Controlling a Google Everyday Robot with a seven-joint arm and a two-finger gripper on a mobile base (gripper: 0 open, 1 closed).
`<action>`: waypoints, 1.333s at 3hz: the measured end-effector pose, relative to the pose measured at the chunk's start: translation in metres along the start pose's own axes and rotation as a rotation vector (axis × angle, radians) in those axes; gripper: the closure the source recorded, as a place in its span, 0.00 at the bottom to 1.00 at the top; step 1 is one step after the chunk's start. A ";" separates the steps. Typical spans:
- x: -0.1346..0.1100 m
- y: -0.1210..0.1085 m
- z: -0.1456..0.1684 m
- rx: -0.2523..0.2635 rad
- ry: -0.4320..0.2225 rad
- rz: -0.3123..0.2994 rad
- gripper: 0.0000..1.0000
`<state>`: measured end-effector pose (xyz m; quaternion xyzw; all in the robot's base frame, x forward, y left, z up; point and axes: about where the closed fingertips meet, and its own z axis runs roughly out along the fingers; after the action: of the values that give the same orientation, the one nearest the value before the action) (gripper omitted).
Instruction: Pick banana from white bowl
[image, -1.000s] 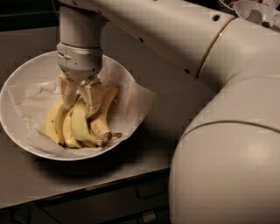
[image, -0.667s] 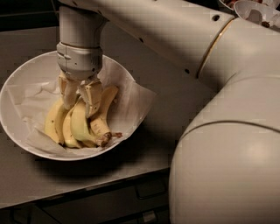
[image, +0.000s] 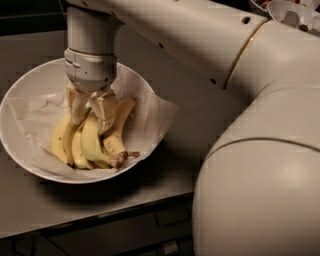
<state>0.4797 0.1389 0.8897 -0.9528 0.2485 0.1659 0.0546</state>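
Note:
The banana (image: 87, 146), a yellow, partly greenish bunch with its brown stem end pointing right, lies in the white bowl (image: 15, 145) on crumpled white paper (image: 150, 117). The bowl stands at the left of the grey table. My gripper (image: 91, 118) reaches straight down into the bowl. Its two pale fingers (image: 106, 111) sit on either side of the upper part of the bunch, still half open. The bunch still rests on the paper. The fingers hide the far ends of the bananas.
The grey table (image: 195, 90) ends in a front edge just below the bowl, with dark drawers (image: 150, 225) underneath. My large arm housing (image: 260, 170) fills the right side. A smaller white bowl with reddish contents (image: 295, 12) stands at the top right.

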 end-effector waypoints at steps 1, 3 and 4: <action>0.000 0.000 0.000 0.000 0.000 0.000 0.68; 0.000 0.000 0.000 0.000 0.000 0.000 1.00; -0.002 -0.003 -0.004 0.075 0.022 -0.003 1.00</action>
<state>0.4811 0.1414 0.8943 -0.9522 0.2539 0.1456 0.0877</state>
